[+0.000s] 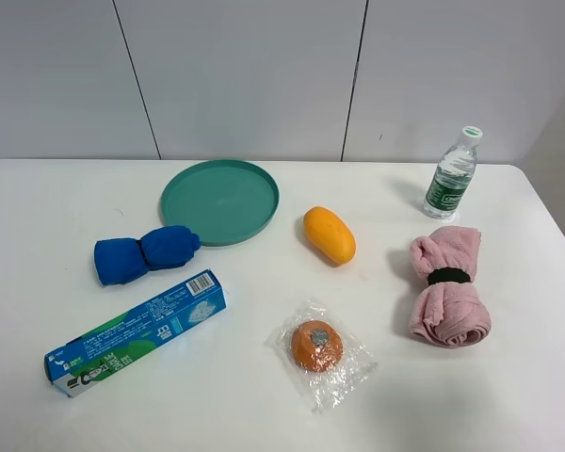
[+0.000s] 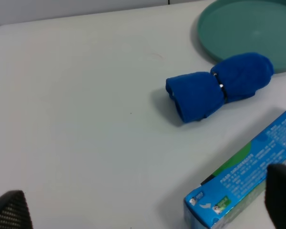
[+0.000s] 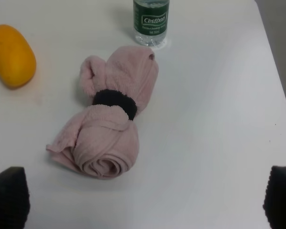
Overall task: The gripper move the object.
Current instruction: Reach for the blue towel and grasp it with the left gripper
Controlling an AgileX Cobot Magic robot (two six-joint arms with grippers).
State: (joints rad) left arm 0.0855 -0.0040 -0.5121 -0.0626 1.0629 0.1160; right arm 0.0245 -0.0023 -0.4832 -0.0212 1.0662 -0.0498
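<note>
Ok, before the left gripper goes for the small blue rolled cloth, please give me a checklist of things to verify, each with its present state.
1. Blue rolled cloth free to take: ok, it lies on the table with nothing on top.
2. Left gripper open: ok, its fingers are wide apart, with nothing between them.
3. Gripper lined up with the cloth: not ok, in the left wrist view the cloth lies off to one side, not between the fingers.
4. Gap to the toothpaste box: ok, bare table shows between them.
5. Gap to the green plate: cannot tell, one end of the cloth lies right at the rim.
</note>
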